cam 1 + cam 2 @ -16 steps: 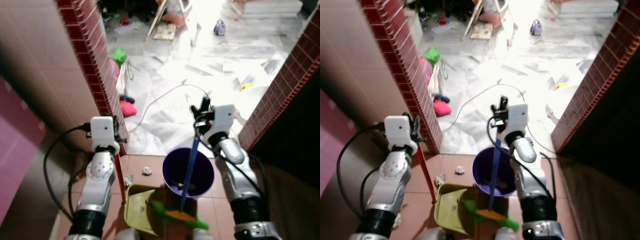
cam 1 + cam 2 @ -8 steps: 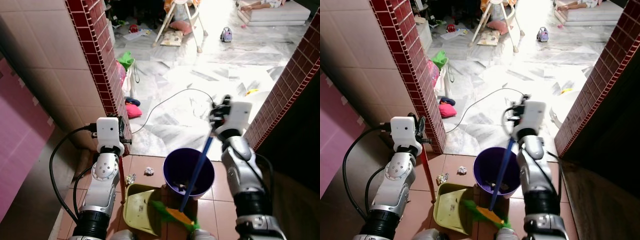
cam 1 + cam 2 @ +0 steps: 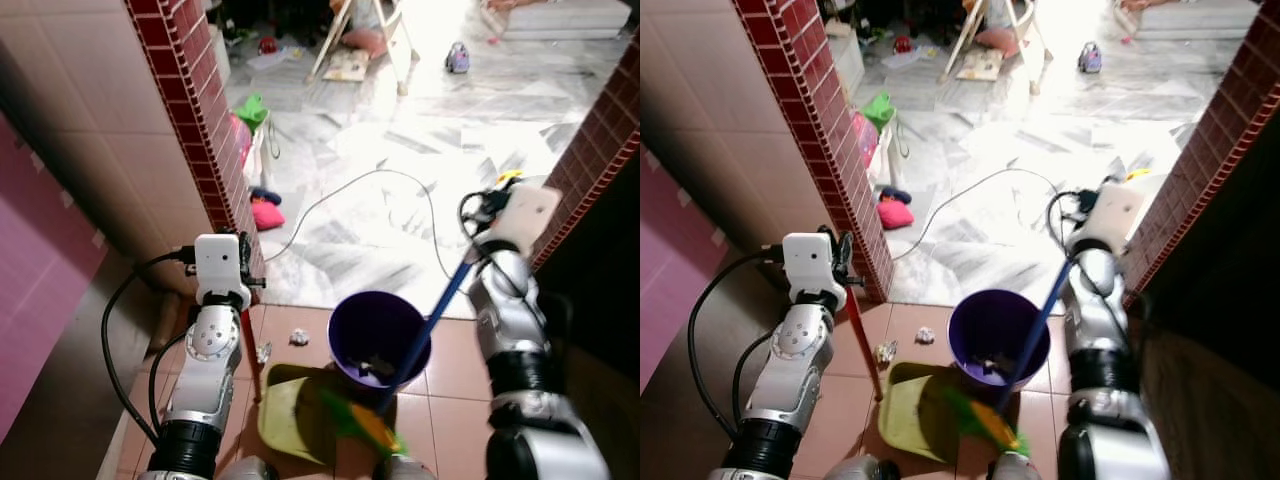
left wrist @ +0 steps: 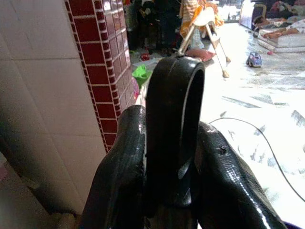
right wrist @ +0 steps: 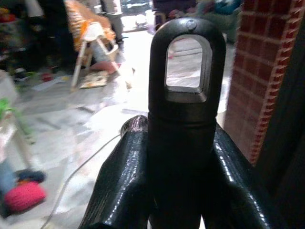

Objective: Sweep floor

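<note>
Left eye view, floor (image 3: 300, 330): terracotta tiles underfoot meet a pale marble floor beyond, between a red-brick wall edge (image 3: 190, 120) on the robot's left and another on its right.
Marble room: toys, a pink cushion (image 3: 268, 215), a thin cable (image 3: 340, 195) and the legs of a high chair (image 3: 365, 40) lie scattered, well apart from the robot.
Purple bucket (image 3: 378, 340): stands upright on the terracotta tiles, just at the marble edge, with some debris inside.
Dustpan (image 3: 295, 415): yellow-green, lying on the tiles just beside the bucket on the robot's left, its red pole (image 3: 248, 345) rising to the left arm.
Broom (image 3: 425, 330): blue shaft slanting from the right arm down across the bucket's rim; its green and orange head (image 3: 365, 425) rests by the dustpan, blurred.
Right gripper (image 5: 178, 143): raised near the right brick wall, both fingers (image 5: 119, 186) pressed against the black end cap of the broom handle.
Left gripper (image 4: 167, 143): beside the left brick wall, fingers (image 4: 119, 176) pinching the black looped top of the dustpan handle.
Litter (image 3: 299, 338): a small crumpled white scrap on the tiles, near the bucket; another bit (image 3: 263, 352) lies by the pole.
</note>
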Controlling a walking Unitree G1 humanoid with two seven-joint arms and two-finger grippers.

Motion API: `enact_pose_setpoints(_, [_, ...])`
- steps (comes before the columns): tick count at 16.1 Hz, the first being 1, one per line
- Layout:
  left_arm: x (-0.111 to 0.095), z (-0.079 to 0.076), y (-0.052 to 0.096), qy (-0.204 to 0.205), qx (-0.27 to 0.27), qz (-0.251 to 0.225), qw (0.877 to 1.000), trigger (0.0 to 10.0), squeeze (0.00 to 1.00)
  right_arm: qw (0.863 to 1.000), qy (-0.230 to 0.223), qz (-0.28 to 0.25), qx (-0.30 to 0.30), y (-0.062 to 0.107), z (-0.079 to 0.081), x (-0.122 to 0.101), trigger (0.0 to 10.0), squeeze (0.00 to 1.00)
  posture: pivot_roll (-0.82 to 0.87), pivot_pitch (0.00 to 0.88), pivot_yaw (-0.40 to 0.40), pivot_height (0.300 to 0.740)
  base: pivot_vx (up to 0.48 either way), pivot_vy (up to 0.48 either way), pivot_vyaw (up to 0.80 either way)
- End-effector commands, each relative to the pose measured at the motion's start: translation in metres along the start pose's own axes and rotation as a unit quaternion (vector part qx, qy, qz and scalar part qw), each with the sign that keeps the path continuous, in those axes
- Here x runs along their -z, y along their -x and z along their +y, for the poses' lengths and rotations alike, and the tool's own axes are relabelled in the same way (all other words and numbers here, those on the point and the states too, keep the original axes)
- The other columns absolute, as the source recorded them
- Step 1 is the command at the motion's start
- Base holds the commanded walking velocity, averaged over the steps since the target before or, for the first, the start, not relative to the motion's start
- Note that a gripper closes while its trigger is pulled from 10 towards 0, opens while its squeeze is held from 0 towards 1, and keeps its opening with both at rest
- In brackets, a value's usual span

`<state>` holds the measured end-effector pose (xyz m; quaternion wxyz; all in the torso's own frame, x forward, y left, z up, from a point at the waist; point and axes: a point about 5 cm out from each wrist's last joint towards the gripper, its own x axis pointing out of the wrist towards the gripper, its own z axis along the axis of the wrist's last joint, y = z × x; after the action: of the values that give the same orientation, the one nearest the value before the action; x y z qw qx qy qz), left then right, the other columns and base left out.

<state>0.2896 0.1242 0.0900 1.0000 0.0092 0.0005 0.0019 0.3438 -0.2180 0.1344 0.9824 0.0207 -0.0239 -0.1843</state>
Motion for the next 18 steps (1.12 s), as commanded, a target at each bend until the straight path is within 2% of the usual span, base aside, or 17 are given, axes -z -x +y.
enact_pose_setpoints(1, [-0.006,0.001,-0.003,-0.006,-0.003,-0.011,1.0,10.0,0.0,0.998,0.021,-0.057,0.015,-0.009,-0.005,-0.023,10.0,0.0,-0.1,0.0,0.056,0.74,0.0,0.0,0.0])
enact_pose_setpoints(4, [-0.006,0.002,-0.002,-0.008,-0.005,-0.011,1.0,10.0,0.0,0.997,0.035,-0.064,0.014,-0.014,-0.013,-0.026,10.0,0.0,-0.09,0.0,0.056,0.74,0.0,0.0,0.0])
enact_pose_setpoints(6, [-0.007,0.002,-0.002,-0.003,-0.003,-0.012,1.0,10.0,0.0,0.997,0.054,-0.061,-0.003,-0.011,-0.016,-0.02,10.0,0.0,-0.09,0.0,0.055,0.74,0.0,0.0,0.0])
enact_pose_setpoints(8, [-0.013,0.006,-0.003,-0.004,-0.006,-0.026,1.0,10.0,0.0,0.994,0.088,-0.048,-0.032,0.002,-0.018,-0.003,10.0,0.0,-0.09,0.0,0.055,0.74,0.0,0.0,0.0])
enact_pose_setpoints(10, [-0.033,0.011,-0.005,-0.014,-0.019,-0.071,0.997,10.0,0.0,0.992,0.106,-0.022,-0.062,0.02,-0.019,0.018,10.0,0.0,-0.09,0.0,0.061,0.74,0.0,0.0,0.0])
enact_pose_setpoints(13, [-0.067,0.019,-0.018,-0.038,-0.05,-0.128,0.99,10.0,0.0,0.981,0.127,0.022,-0.142,0.055,-0.003,0.048,10.0,0.0,-0.1,0.0,0.073,0.74,0.0,0.0,0.0])
enact_pose_setpoints(14, [-0.073,0.02,-0.02,-0.04,-0.054,-0.135,0.989,10.0,0.0,0.977,0.132,0.03,-0.165,0.061,0.001,0.052,10.0,0.0,-0.1,0.0,0.075,0.74,0.0,0.0,0.0])
enact_pose_setpoints(18, [-0.089,0.022,-0.031,-0.01,-0.065,-0.154,0.986,10.0,0.0,0.966,0.153,0.07,-0.197,0.083,-0.006,0.068,10.0,0.0,-0.1,0.0,0.074,0.74,0.0,0.0,0.0])
